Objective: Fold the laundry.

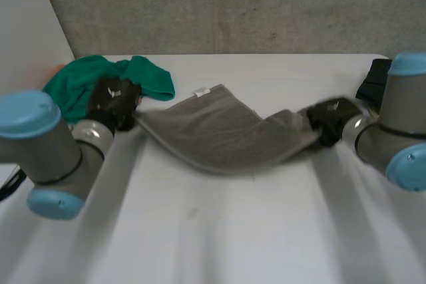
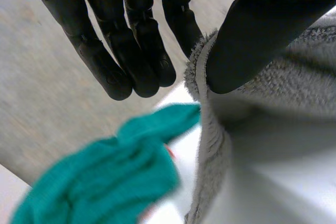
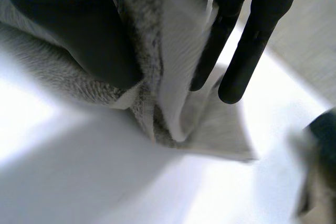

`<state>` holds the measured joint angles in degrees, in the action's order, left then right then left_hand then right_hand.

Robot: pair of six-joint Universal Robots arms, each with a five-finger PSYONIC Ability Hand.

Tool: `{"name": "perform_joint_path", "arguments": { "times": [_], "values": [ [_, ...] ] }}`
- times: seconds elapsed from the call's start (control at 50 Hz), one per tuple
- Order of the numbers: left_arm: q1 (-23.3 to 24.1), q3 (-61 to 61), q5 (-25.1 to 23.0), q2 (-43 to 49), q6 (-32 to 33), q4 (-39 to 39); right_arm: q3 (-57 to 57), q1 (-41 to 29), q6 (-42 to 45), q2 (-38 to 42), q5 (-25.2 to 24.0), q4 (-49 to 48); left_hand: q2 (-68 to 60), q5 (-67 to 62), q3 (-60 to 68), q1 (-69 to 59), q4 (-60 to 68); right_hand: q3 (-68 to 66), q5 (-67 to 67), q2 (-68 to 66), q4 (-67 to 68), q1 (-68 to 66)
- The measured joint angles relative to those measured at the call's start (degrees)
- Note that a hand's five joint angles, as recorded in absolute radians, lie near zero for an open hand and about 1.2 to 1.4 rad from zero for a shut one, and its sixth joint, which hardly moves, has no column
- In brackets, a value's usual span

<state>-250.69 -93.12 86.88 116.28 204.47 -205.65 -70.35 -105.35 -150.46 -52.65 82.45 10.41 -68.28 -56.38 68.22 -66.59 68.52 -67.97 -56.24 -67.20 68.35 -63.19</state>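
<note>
I read the grey towel (image 1: pixel 226 134) as fuzzy, napped cloth and the green cloth (image 1: pixel 76 79) as smoother fabric. My left hand (image 2: pixel 128 51) looks like smooth matt plastic, and the white surface (image 1: pixel 219 231) is smooth and matt.

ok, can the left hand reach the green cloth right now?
Likely within reach, but not free: the left hand pinches one end of the grey towel, the right hand the other. The green cloth lies beside the left hand, nothing between.

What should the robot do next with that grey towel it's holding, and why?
Probably draw the hands apart. The left hand and right hand each pinch an end of the grey towel, which sags in the middle, so tightening it would help lay it flat on the table.
</note>
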Motion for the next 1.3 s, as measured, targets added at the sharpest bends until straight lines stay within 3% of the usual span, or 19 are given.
{"name": "perform_joint_path", "arguments": {
  "times": [0.06, 0.12, 0.18, 0.38, 0.44, 0.5, 0.54, 0.66, 0.78, 0.96, 1.04, 1.18, 1.3],
  "values": [
    [0.08, -2.76, -0.13, -0.24, -0.03, -0.84, -1.90, -0.21, 1.74, 0.81, 0.69, 2.57, 0.00, 0.00, 0.00, 0.00, 0.00, 2.83, 0.79, 2.60, -3.19, 0.38],
    [0.11, -3.99, -0.24, -1.37, -0.10, -1.01, -2.49, -0.40, 2.05, 0.41, 1.35, 4.62, 0.00, 0.00, 0.00, 0.00, 0.00, 17.80, 16.05, 17.49, -18.07, 13.40],
    [0.12, -4.72, -0.31, -3.14, -0.25, -0.79, -2.71, -0.73, 1.63, -0.79, 1.84, 6.36, 0.00, 0.00, 0.00, 0.00, 0.00, 24.15, 23.20, 23.48, -24.71, 18.84],
    [0.19, -6.11, -0.68, -8.11, -1.34, 0.70, -3.93, -3.42, 1.59, -3.27, 1.94, 5.08, 0.00, 0.01, 0.00, 0.00, 0.00, 26.62, 26.93, 24.12, -27.65, 21.68],
    [0.20, -6.53, -0.70, -8.82, -1.83, 1.34, -4.47, -4.50, 3.45, -2.70, 1.74, 2.40, 0.00, 0.01, 0.00, 0.00, 0.00, 24.77, 23.48, 22.64, -25.50, 19.60],
    [0.13, -6.80, -0.64, -9.15, -2.07, 2.04, -4.62, -5.07, 5.66, -1.86, 1.59, 0.09, 0.00, 0.01, 0.00, 0.00, 0.00, 7.84, 6.14, 5.64, -8.29, 2.02],
    [0.00, -6.92, -0.58, -9.33, -2.08, 2.68, -4.53, -5.20, 7.27, -1.43, 1.54, -1.23, 0.00, 0.01, 0.00, 0.00, 0.00, 0.98, -0.46, -0.02, -1.03, -2.20],
    [-0.94, -7.37, -0.63, -10.67, -1.67, 6.16, -4.89, -4.27, 9.87, -3.44, 1.42, -1.90, 0.00, 0.01, 0.00, 0.00, 0.00, 0.19, -0.60, -0.11, 0.04, -2.20],
    [-2.32, -7.10, -1.51, -16.75, -1.20, 12.65, -5.86, -1.39, 9.36, -12.00, 1.31, 1.63, 0.00, 0.01, 0.00, 0.00, 0.00, 0.19, -0.60, -0.11, 0.04, -2.20],
    [-5.22, -0.61, -4.66, -32.41, -3.42, 22.32, 0.15, 6.16, 7.61, -28.55, 1.15, 15.26, 0.00, 0.01, 0.00, 0.00, 0.00, 0.18, -0.60, -0.11, 0.05, -2.20],
    [-5.57, 3.07, -5.41, -35.00, -4.53, 25.80, 3.19, 8.01, 7.60, -31.13, -0.06, 23.13, 0.00, 0.01, 0.00, 0.00, 0.00, 0.18, -0.60, -0.11, 0.05, -2.20],
    [-4.40, 8.89, -6.10, -25.54, -1.98, 32.05, 5.49, 7.46, 8.99, -26.49, -2.05, 29.63, 0.00, 0.01, 0.00, 0.00, 0.00, -0.09, -1.44, -0.11, 0.05, -2.20],
    [-1.83, 17.30, -5.62, -10.27, 5.76, 33.85, 10.39, 3.81, 10.36, -16.98, 0.95, 24.21, 0.00, 0.01, 0.00, 0.00, 0.00, -0.10, -1.45, -0.11, 0.05, -2.20]
  ]
}}
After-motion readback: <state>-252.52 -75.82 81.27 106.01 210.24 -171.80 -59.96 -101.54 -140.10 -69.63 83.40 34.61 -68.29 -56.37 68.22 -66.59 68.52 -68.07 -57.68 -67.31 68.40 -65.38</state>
